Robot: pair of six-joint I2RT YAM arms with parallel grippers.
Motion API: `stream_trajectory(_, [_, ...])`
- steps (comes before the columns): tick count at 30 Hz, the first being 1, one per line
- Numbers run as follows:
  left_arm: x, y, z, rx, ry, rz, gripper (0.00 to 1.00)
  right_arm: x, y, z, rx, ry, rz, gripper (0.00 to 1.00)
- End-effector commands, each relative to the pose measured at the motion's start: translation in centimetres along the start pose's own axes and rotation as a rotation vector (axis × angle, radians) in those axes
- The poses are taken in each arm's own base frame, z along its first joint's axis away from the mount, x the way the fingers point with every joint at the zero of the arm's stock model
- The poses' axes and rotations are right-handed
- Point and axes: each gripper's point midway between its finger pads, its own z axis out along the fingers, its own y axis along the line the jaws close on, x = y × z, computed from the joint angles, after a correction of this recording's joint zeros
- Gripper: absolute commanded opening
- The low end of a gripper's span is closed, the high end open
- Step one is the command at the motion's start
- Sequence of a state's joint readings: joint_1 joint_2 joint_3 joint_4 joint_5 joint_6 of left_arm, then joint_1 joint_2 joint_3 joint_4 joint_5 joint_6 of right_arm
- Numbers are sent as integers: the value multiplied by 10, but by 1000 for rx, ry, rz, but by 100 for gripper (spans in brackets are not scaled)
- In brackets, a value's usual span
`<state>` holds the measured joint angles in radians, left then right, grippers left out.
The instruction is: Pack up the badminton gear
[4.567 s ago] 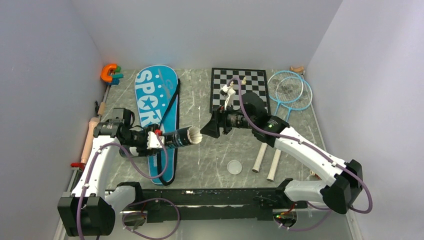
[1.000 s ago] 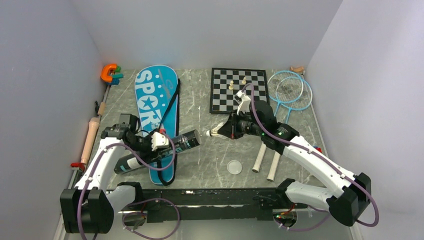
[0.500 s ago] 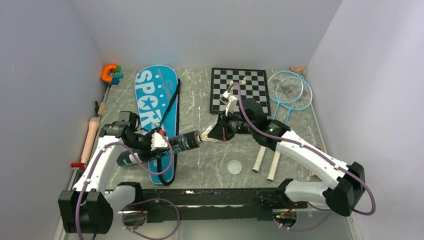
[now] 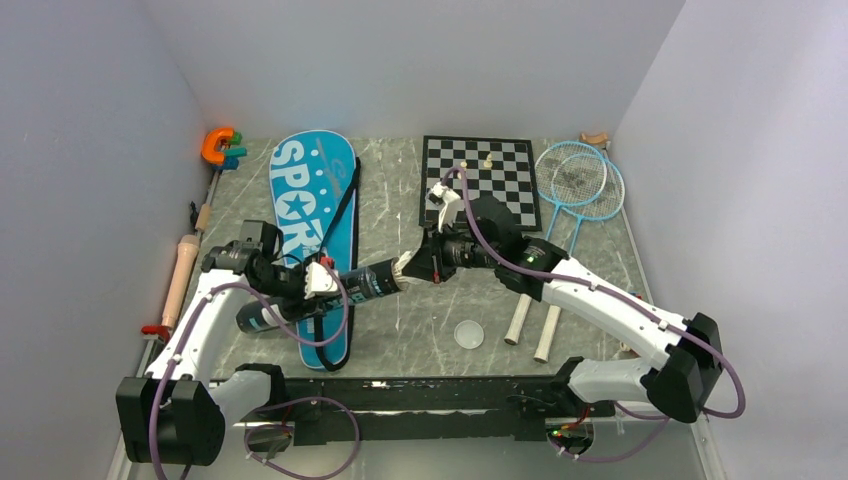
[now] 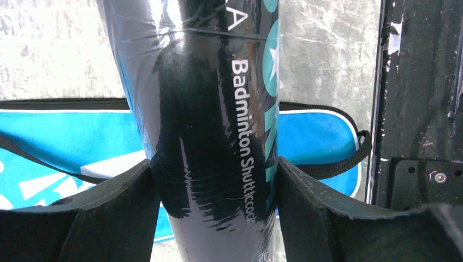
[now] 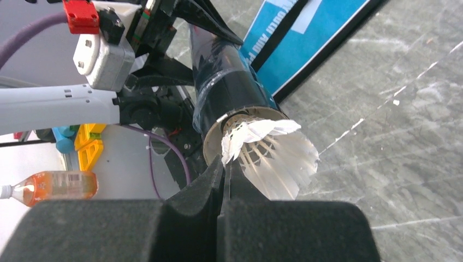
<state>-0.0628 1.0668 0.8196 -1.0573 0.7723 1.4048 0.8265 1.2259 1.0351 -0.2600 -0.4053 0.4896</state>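
My left gripper [image 4: 322, 284] is shut on the long black tube [image 4: 340, 290], which is tilted with its open mouth raised above the blue "SPORT" bag [image 4: 300, 185]. In the left wrist view both fingers [image 5: 319, 199] press the tube [image 5: 207, 109] from either side. My right gripper [image 4: 418, 268] is shut on the feather edge of a white shuttlecock [image 4: 404, 266]. That shuttlecock [image 6: 275, 153] sits partly in the tube's open mouth [image 6: 218, 128], cork end inside, with my right gripper [image 6: 226, 166] pinching its skirt. Two light-blue rackets [image 4: 582, 180] lie at the back right.
A chessboard [image 4: 500, 165] with a few pieces lies behind the right arm. A round clear lid [image 4: 468, 333] rests on the table near the front. An orange clamp [image 4: 220, 145] and a wooden handle [image 4: 182, 270] lie along the left wall.
My right gripper has carried the shuttlecock leftward from open air into the tube's mouth. The left gripper kept its hold and shifted the tube slightly.
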Motion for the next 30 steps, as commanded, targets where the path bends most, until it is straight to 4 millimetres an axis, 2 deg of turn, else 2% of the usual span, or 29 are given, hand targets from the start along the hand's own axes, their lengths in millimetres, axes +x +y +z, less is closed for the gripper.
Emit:
stream_trajectory(1, [-28, 15, -6, -37, -93, 24, 0, -25, 17, 6, -76, -95, -43, 0])
stream_trajectory(7, [-42, 17, -9, -40, -149, -16, 0, -29, 21, 13, -115, -93, -54, 2])
stream_trajectory(8, [-44, 16, -9, -37, -158, -21, 0, -27, 22, 14, -125, -87, -55, 7])
stream_trajectory(10, [-47, 15, -9, -30, -170, -24, 0, -27, 22, 12, -126, -89, -53, 33])
stream_trajectory(12, [-46, 12, -9, -21, -171, -21, 0, -31, 25, 7, -131, -106, -57, 53])
stream_trajectory(15, [-40, 9, -8, -12, -151, -8, 0, -44, 31, -7, -148, -144, -57, 65])
stream_trajectory(19, [-34, 4, -6, -5, -126, 0, 0, -61, 45, -34, -192, -183, -82, 70])
stream_trajectory(22, [-34, 3, -6, -4, -128, 0, 0, -62, 41, -48, -164, -190, -94, 70])
stream_trajectory(26, [-34, 1, -7, -6, -128, 4, 0, -53, 25, -58, -122, -193, -69, 70])
stream_trajectory(30, [-37, 0, -8, -3, -134, 8, 0, -40, -10, -56, 17, -174, -38, 70])
